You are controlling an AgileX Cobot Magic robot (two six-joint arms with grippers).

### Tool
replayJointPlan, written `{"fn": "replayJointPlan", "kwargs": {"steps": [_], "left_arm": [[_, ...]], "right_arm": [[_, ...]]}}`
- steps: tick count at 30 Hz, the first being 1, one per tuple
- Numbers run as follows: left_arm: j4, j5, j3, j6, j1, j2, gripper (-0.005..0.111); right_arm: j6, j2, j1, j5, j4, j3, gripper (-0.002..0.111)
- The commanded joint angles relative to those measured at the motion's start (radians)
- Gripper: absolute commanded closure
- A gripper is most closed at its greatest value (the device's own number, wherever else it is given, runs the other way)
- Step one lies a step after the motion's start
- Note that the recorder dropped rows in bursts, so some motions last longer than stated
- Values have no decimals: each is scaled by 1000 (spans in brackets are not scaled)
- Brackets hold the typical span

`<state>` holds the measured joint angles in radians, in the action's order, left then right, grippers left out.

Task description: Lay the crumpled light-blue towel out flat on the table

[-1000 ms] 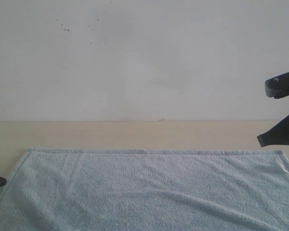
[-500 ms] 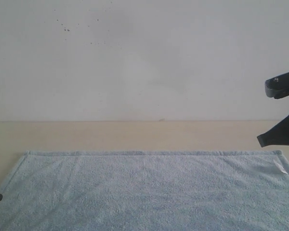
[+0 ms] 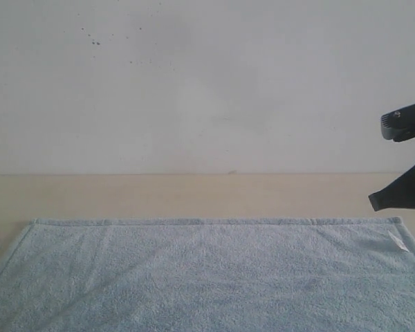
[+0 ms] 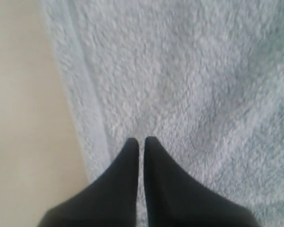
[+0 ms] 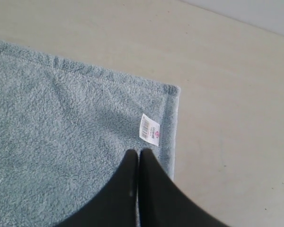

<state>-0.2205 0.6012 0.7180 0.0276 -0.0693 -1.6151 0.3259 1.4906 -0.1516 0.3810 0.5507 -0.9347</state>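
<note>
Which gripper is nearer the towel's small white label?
Right. The right gripper is beside the small white label; the left gripper is at the opposite edge of the pale blue terry towel.

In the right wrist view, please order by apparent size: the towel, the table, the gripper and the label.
1. Table and towel: similar shares of the picture, too close to rank.
2. Right gripper: looks big only by nearness to the camera.
3. Label: smallest.
</note>
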Motion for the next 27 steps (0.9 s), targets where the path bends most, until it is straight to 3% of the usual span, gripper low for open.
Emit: {"fn": "replayJointPlan", "kwargs": {"steps": [1,10,22,27], "left_arm": [[49,-34,26,-13,0,63,103],[242,-130,45,106,0,346,103],[283,-159,30,123,0,738,103],[295,-209,-105,123,-2,884,103]], "right_arm": [[0,-6,2,4,-16,-7,108],[-5,-130,2,-40,-54,-7,108],[-59,-484,0,-278,-234,116,108],[-49,-737,0,-289,-236,297,108]]}}
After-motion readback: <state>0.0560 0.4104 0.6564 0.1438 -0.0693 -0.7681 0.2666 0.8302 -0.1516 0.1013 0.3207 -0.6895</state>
